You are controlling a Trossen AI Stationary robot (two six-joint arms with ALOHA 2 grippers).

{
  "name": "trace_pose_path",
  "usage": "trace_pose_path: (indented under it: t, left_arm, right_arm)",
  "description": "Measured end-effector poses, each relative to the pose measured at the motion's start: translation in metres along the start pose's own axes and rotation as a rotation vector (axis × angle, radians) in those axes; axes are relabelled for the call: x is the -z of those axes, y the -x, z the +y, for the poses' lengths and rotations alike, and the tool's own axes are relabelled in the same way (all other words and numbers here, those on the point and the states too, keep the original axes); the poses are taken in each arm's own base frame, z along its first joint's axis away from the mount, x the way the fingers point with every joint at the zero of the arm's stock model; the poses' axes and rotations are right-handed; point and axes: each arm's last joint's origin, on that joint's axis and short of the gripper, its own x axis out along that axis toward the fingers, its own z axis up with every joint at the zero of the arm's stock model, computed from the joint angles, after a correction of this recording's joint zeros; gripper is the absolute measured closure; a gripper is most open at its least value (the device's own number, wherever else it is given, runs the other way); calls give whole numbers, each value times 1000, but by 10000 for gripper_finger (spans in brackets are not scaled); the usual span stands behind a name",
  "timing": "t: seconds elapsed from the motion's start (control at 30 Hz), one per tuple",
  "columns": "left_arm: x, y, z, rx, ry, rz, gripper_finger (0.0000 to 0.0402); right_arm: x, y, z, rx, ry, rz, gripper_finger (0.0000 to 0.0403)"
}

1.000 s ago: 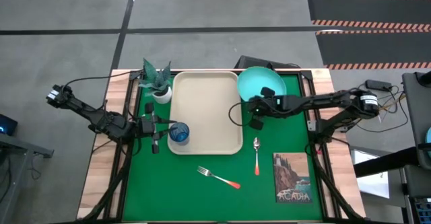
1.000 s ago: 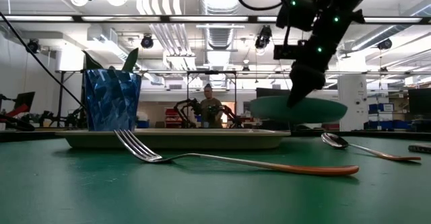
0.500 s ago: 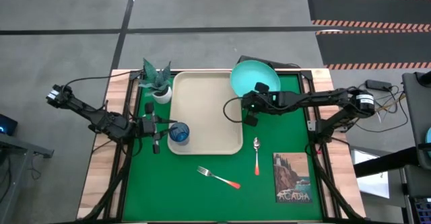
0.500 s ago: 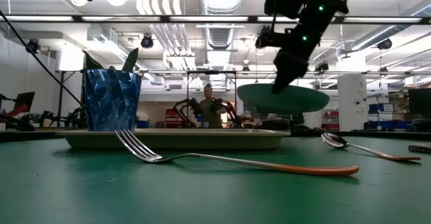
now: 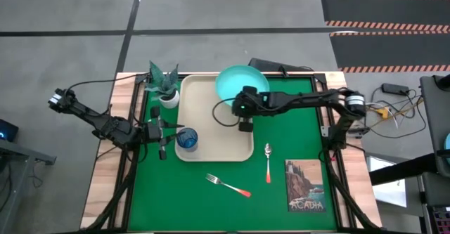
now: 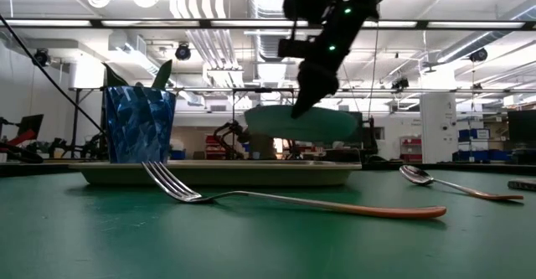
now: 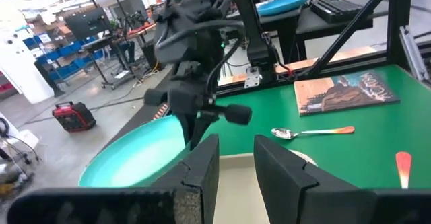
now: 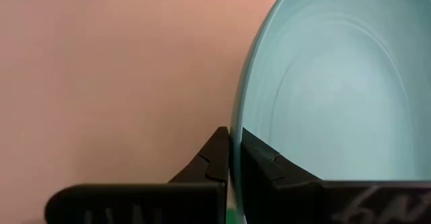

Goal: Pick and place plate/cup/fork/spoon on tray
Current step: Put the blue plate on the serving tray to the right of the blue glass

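The teal plate (image 5: 238, 81) hangs above the far right part of the beige tray (image 5: 211, 121), held by my right gripper (image 5: 244, 104), which is shut on it. The plate also shows in the low view (image 6: 285, 122). The dark-blue cup (image 5: 187, 139) stands on the tray's near left corner. My left gripper (image 5: 169, 133) is open and empty just left of the cup. The fork (image 5: 228, 185) and the spoon (image 5: 268, 161) lie on the green mat near the tray. My right gripper pinches the plate's rim (image 8: 234, 120) between its two fingers, one on the plate's upper face and one under it. The fingers (image 6: 311, 90) slant down from above on the plate's near side. The plate hangs almost level, clear of the tray.
A white pot with a green plant (image 5: 164, 85) stands at the tray's far left corner. A picture book (image 5: 304, 185) lies on the mat at the near right. The tray's middle (image 5: 211, 104) is bare.
My right gripper has gone toward the table's left edge with the plate, from over the mat beside the tray to above the tray's far right part. The plate stays lifted and almost level.
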Motion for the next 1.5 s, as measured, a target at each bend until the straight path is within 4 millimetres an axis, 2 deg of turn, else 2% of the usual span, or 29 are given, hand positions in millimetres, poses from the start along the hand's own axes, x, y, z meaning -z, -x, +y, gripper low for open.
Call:
trace_pose_path:
  t: [0.27,0.53,0.8,1.5]
  left_arm:
    - [0,0,0,0,-7,1,322]
    - [0,0,0,1,-7,1,322]
    - [0,0,0,0,-8,1,322]
    - [0,0,0,0,-8,1,322]
  right_arm:
    - [-28,-32,3,-50,106,-11,394]
    - [-35,-53,6,-72,134,-2,394]
    - [-33,-60,5,-78,114,-1,394]
    - [-34,-62,4,-87,103,-41,394]
